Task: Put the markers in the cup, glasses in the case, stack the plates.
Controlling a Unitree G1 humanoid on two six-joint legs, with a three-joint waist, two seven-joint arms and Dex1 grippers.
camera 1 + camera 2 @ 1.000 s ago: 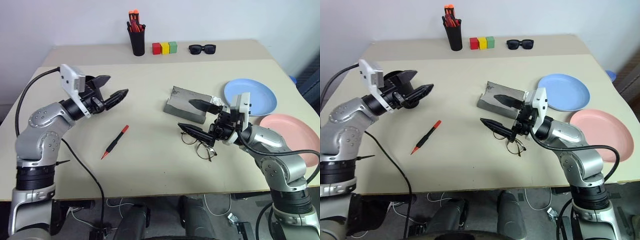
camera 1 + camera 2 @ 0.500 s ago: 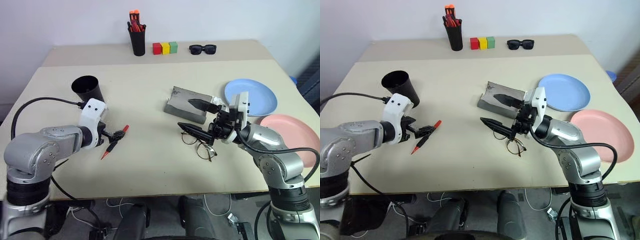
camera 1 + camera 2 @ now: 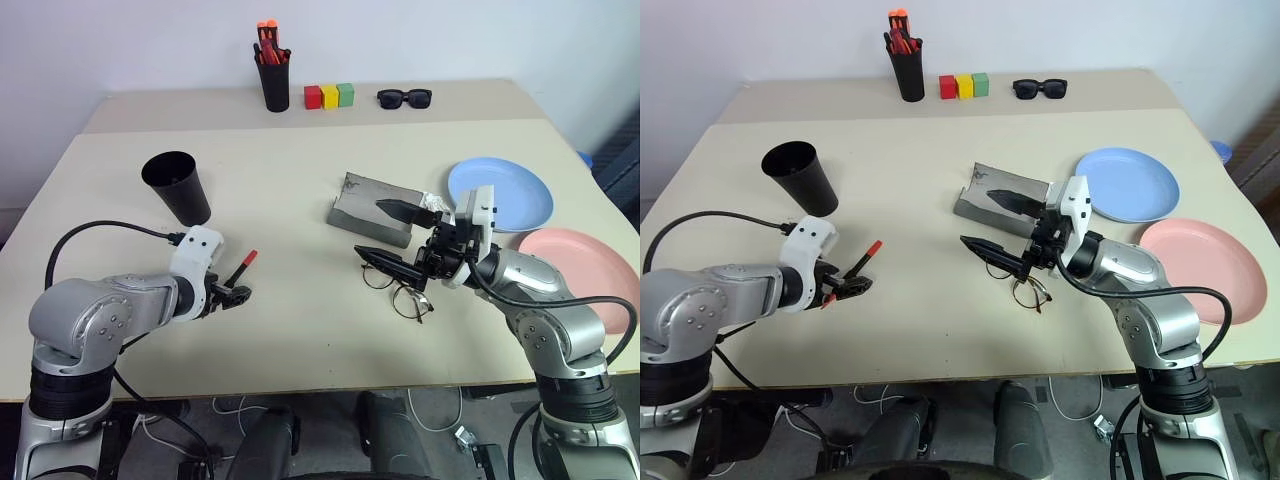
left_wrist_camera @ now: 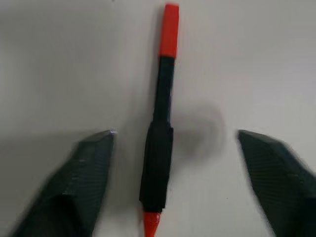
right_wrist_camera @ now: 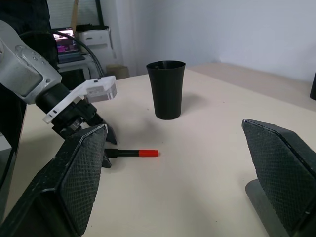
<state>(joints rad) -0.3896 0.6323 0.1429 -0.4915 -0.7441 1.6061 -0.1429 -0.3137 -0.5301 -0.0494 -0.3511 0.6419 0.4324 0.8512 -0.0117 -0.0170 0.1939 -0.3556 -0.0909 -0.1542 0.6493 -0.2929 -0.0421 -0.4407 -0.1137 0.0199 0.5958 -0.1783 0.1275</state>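
Observation:
The marker [image 3: 243, 266], black with a red cap, lies on the table left of centre. My left gripper [image 3: 232, 293] is tilted down over its black end and open, a finger [image 4: 89, 168] on each side of the marker [image 4: 158, 163] without touching it. The black cup [image 3: 178, 187] stands upright behind it. My right gripper [image 3: 370, 228] hovers open above the wire-framed glasses [image 3: 400, 292], just in front of the grey case [image 3: 362, 196]. The blue plate [image 3: 510, 192] and the pink plate [image 3: 580, 272] lie side by side at the right.
At the table's far edge stand a black holder of orange-topped pens [image 3: 273, 75], three coloured blocks [image 3: 330, 96] and black sunglasses [image 3: 404, 97]. A black cable [image 3: 110, 230] loops over the table by my left arm.
My left gripper has dropped from beside the cup down to the table, tipped downward over the marker, and its fingers have stayed wide open. The right arm has stayed still.

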